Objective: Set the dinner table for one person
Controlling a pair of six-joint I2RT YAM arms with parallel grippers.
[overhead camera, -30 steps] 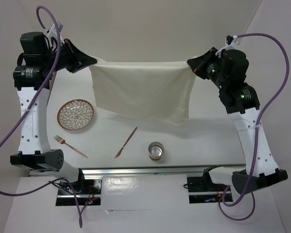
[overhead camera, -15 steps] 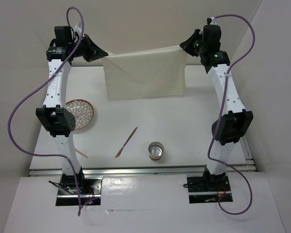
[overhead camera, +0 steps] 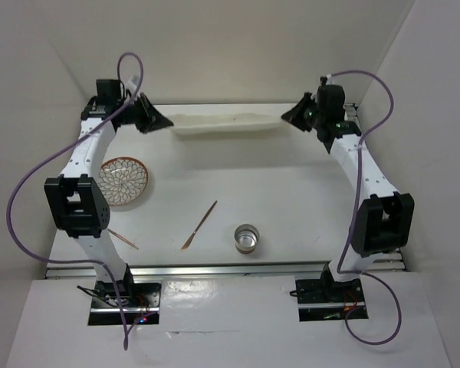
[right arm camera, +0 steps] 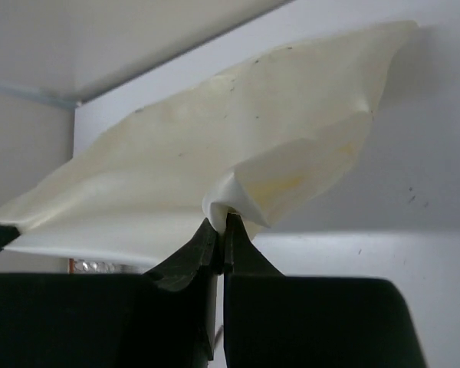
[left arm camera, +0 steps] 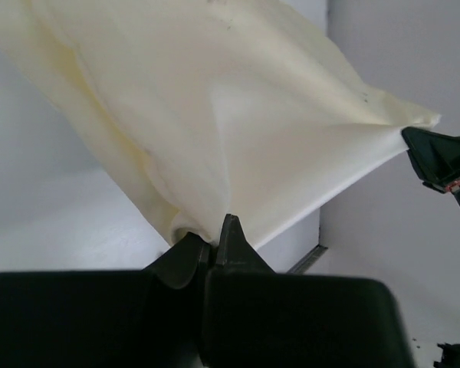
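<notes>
Dinner table (overhead camera: 299, 192): plate (overhead camera: 123, 181), knife (overhead camera: 199, 225), glass (overhead camera: 247, 238) (placemat (overhead camera: 222, 124) beyond)

I read: placemat (overhead camera: 226, 123) pinched in my black fingers (left arm camera: 231, 249) plain pale cream | plate (overhead camera: 123, 181) rust-brown rim, white petal pattern | knife (overhead camera: 199, 225) and fork (overhead camera: 126, 242) copper | glass (overhead camera: 247, 238) clear | dinner table (overhead camera: 291, 192) matte white

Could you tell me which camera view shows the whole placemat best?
The top view: the placemat stretches whole between the left gripper and right gripper. Each wrist view shows it foreshortened, seen from its own pinched corner.
</notes>
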